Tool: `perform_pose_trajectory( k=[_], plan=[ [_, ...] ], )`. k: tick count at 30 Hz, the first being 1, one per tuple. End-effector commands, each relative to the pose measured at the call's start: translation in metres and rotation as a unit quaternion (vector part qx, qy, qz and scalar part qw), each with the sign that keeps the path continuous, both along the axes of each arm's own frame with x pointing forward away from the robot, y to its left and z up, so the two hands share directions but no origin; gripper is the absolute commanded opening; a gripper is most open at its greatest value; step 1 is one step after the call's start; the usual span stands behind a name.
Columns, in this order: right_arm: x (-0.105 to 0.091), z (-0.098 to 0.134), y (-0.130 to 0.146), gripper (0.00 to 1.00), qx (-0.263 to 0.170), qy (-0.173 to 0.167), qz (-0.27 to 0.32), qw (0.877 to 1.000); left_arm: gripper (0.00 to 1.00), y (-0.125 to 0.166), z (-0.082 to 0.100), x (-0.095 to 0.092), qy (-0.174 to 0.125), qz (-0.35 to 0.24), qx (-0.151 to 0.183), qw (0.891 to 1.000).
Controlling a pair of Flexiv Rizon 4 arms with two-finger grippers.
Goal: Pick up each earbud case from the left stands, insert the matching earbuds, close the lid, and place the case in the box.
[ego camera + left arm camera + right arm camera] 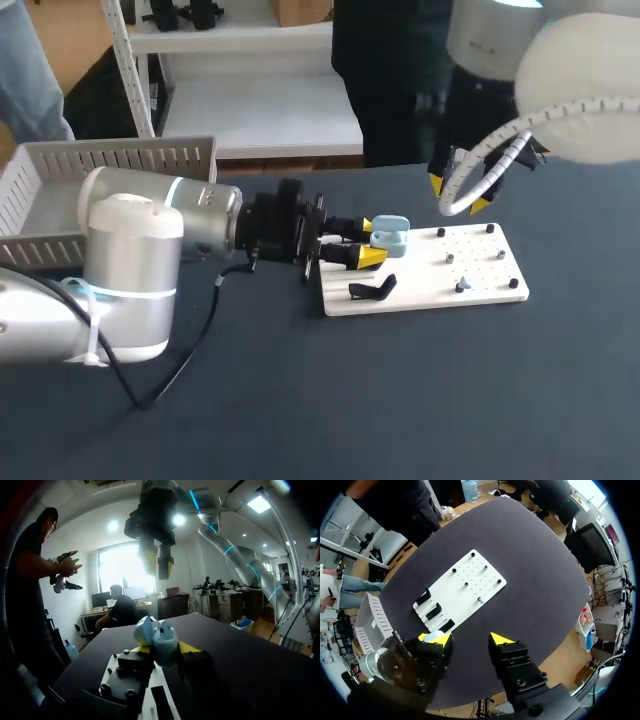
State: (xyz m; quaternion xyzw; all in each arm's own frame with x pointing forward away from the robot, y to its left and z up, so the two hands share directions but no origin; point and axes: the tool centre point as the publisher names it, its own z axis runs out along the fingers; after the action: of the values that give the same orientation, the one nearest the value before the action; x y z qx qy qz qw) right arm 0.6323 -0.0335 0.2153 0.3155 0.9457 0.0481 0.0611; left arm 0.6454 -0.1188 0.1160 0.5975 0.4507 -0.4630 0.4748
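Observation:
A light blue earbud case with its lid up is held over the left end of the white board. My left gripper is shut on it from both sides. In the left wrist view the case sits between the yellow tips, lid tilted back. My right gripper hangs above the board's far edge, open and holding nothing. In the right wrist view its fingers stand apart high over the board. A small earbud sits on the board's right half.
A black stand lies on the board's near left part. A grey slatted box stands at the table's far left, behind my left arm. The right gripper hangs above and beyond the held case in the left wrist view.

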Motion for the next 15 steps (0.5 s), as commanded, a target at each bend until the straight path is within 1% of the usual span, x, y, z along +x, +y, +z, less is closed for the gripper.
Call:
perform_pose_trajectory(
  k=[1,8,15],
  plan=[
    [-0.001,-0.002,-0.004,0.46,0.015,-0.012,0.006,1.0,0.0,0.011,0.005,-0.011,-0.002,0.003,0.005,1.0],
    [0.0,-0.012,-0.004,0.46,0.014,-0.005,0.016,1.0,0.0,0.022,0.01,-0.019,-0.014,0.012,0.007,1.0],
    [0.003,-0.021,-0.009,0.46,0.003,-0.001,0.014,1.0,0.0,0.032,0.013,-0.026,-0.024,0.021,0.006,0.999]
  ],
)
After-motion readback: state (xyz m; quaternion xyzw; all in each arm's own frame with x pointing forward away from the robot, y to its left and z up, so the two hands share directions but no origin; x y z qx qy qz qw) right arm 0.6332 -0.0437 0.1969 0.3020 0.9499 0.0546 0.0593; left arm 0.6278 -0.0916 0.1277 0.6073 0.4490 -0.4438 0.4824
